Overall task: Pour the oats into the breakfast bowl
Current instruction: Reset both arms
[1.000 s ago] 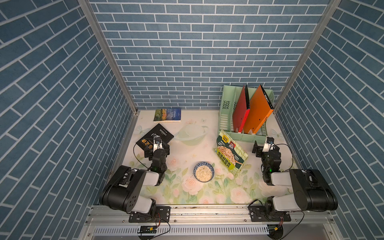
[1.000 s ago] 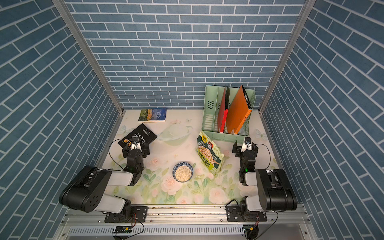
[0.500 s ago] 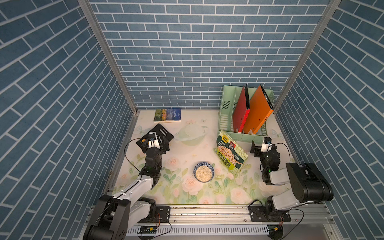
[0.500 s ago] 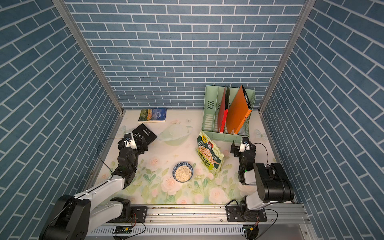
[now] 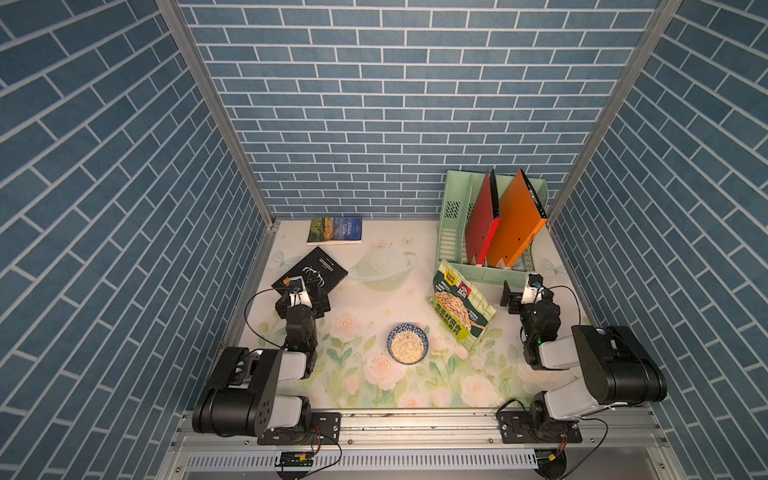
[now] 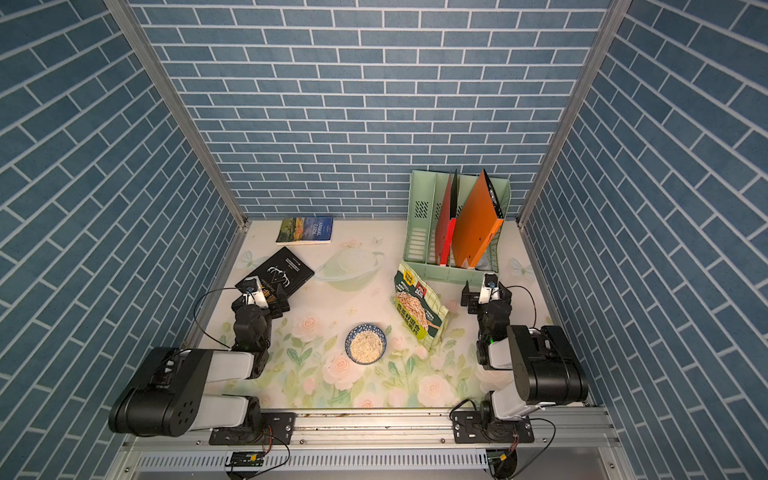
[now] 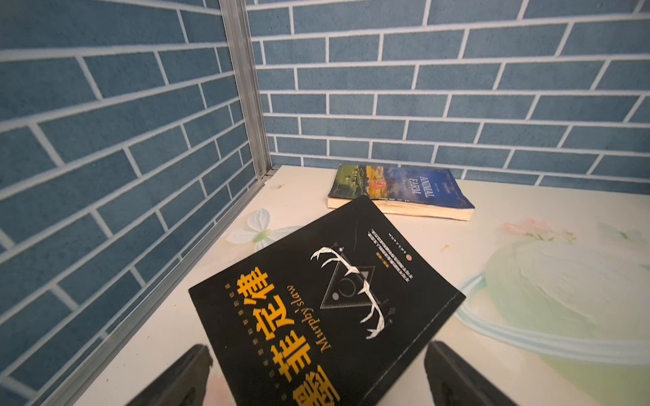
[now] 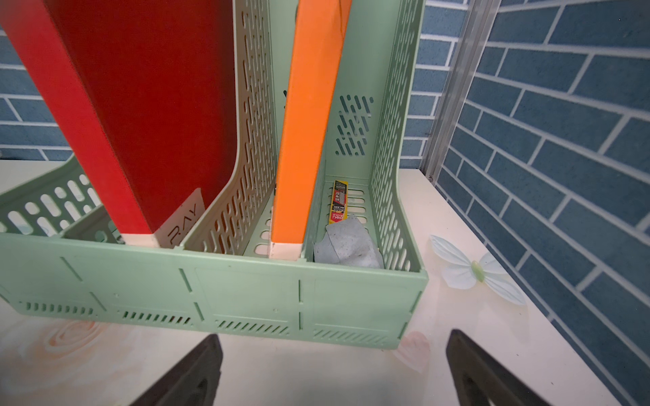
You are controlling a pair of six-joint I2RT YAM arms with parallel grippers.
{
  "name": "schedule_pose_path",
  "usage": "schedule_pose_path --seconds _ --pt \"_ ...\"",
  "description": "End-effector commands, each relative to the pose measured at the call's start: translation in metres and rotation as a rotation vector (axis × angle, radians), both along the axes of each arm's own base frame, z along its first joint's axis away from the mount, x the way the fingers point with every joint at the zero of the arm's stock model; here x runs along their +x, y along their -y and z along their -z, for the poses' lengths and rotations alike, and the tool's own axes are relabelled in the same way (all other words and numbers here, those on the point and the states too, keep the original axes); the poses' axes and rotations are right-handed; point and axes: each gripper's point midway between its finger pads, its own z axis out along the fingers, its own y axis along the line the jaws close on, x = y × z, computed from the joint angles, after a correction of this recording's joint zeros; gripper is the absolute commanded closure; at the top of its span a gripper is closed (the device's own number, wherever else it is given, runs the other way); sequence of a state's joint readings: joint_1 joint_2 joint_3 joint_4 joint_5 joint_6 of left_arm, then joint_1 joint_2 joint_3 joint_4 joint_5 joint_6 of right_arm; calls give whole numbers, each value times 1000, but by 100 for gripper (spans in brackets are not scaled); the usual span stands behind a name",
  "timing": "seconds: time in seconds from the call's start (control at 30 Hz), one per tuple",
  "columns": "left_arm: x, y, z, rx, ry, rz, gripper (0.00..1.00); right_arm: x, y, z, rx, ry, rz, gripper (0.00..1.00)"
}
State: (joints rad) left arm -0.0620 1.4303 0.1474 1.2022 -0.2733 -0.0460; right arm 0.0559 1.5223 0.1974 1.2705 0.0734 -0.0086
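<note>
Oats bag was crinkly film with slight gloss. Oats looked dry, matt, flaky. Breakfast bowl read as glazed ceramic. File rack was pale-green plastic, perforated, satin-smooth. Black book had a matt paper cover; blue book a glossier cover and rough yellowed page edges. Front rail was bare brushed metal.

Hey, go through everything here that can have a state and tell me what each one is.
Bowl: upright, holding oats.
Bag: standing, leaning, not held; top unclear.
Black book: closed, flat.
Blue book: closed, flat by the back wall.
Rack: upright, holding both folders.
Red folder: standing, leaning.
Orange folder: standing, leaning.
Left tool: open, empty, over the black book.
Right tool: open, empty, facing the rack.
</note>
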Motion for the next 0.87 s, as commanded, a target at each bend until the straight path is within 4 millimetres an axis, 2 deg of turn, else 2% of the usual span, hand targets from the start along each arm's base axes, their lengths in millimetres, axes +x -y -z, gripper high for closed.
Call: schedule_pose_path --seconds 0.0,0.13,0.33,0.6,0.83 --pt "4 3 -22 -21 125 42 0 4 -1 -9 -24 34 -9 0" --pt "17 5 -16 -17 83 54 0 4 -1 -9 -24 35 -8 0" --pt "14 3 -17 -16 93 44 0 4 -1 -9 -23 33 -11 0" --pt "21 14 -14 1 67 109 0 4 -1 -9 -23 34 -11 0" --pt "22 16 -15 4 65 119 0 4 -1 -9 -23 34 -10 0"
